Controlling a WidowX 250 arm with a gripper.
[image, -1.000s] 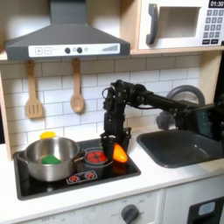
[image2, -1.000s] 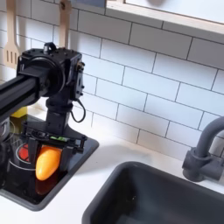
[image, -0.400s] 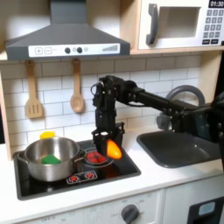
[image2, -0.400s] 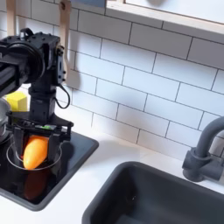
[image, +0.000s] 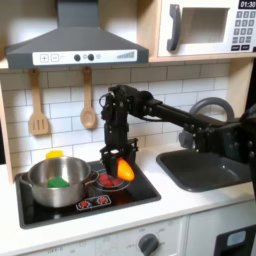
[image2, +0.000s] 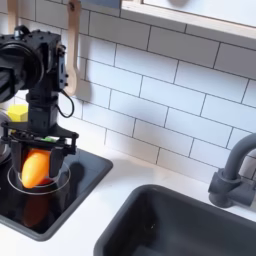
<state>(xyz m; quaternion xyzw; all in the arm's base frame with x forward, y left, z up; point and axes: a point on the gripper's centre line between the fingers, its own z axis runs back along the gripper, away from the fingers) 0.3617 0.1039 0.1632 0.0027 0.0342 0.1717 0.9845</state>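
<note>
Smooth orange oval object, carrot-like (image: 124, 169), sits at centre of the first exterior view, lifted clear of the black toy stovetop (image: 140, 190) and above its red burner ring (image: 108, 181). In the second exterior view the same orange object (image2: 35, 167) is at the left edge, mid-height, tilted slightly off vertical. Black gripper (image: 118, 164) is clamped on the orange object, one finger on each side; fingers (image2: 57, 145) seen pressing its flanks in the second exterior view. Black arm runs from the gripper up and toward the first exterior view's right.

Left of the gripper, on the stovetop: round silver metal pot (image: 45, 188) holding a green item (image: 60, 182); a yellow piece (image: 54, 154) behind its rim. Wooden spatula (image: 38, 104) and wooden spoon (image: 88, 102) hang on the white tile wall, upper left. Dark grey sink basin (image: 205, 166) at the first exterior view's right, grey curved faucet (image2: 231, 172) at the second exterior view's right
</note>
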